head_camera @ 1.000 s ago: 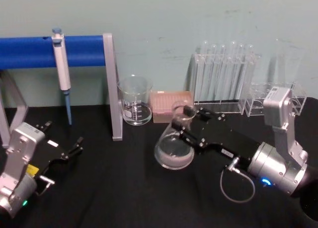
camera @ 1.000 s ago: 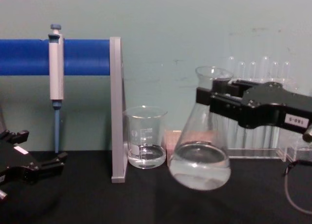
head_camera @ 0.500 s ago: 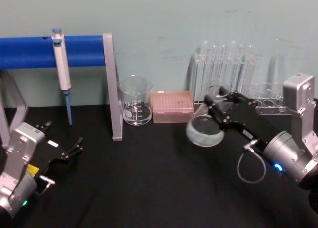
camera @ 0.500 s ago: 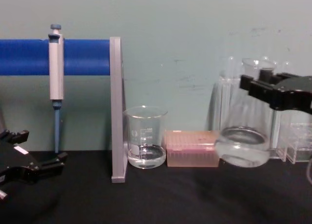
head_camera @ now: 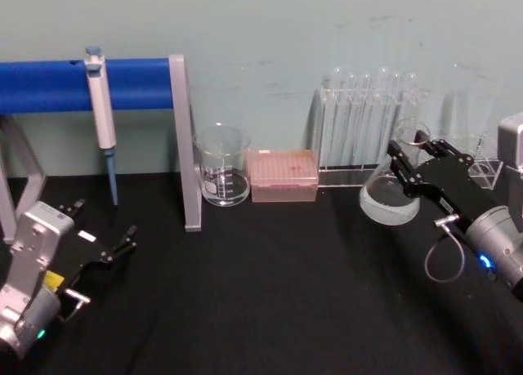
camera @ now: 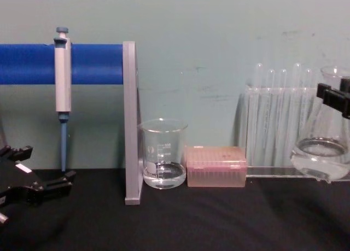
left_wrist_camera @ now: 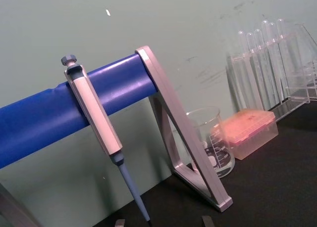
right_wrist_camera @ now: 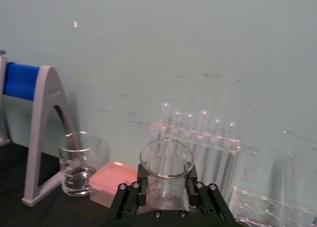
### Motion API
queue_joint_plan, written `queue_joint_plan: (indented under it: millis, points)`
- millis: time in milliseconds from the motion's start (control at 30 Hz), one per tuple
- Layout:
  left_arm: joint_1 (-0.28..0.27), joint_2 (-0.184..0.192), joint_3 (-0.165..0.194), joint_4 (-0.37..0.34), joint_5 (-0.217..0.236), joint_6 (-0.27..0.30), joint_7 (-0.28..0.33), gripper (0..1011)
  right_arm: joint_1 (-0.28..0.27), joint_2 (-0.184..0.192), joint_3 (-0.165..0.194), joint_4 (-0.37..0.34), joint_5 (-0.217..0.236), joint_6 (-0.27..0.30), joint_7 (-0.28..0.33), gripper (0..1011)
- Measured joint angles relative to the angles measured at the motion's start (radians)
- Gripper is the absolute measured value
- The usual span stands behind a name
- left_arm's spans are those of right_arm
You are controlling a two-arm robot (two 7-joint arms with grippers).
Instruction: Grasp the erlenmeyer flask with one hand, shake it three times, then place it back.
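Where the black table (head_camera: 270, 293) lies nearest the robot, the left gripper (head_camera: 102, 221) rests low over its left side. Its 2 fingers are spread wide apart with nothing between them.

Farther back on the right side, the right gripper (head_camera: 421, 157) reaches in from the right edge. Its jaws are closed on the narrow neck of the erlenmeyer flask (head_camera: 391, 199), 1 finger on each side just below the flared rim. The right wrist view confirms this, with the neck seated squarely between the 2 black fingers and the rim standing above them. The wide base hangs below the jaws and leans toward the robot's left, so the flask is tilted, not upright. From the chest view the base appears to be clear of the table top. A little clear liquid sits in the bottom. The flask hangs just in front of the test tube rack (head_camera: 364, 130); whether the 2 touch cannot be told.

Along the back, a pink box (head_camera: 283, 175) stands left of the rack, and a glass beaker (head_camera: 221, 175) stands just left of the box, holding some clear liquid. Left again is a grey upright (head_camera: 186, 146) carrying a blue bar (head_camera: 49, 85). A pipette (head_camera: 100, 113) hangs from the bar, tip down.
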Motion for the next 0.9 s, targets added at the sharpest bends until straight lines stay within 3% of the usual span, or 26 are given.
queue_joint_plan:
  millis: [400,900]
  points:
    - [0.000,0.000,0.000,0.000,0.000,0.000,0.000,1001,-0.002,-0.022,0.019,0.004,-0.021,0.007,0.034,453]
    - [0.000,0.000,0.000,0.000,0.000,0.000,0.000,1001,0.011,-0.025,-0.045,-0.015,-0.006,0.006,0.193,453]
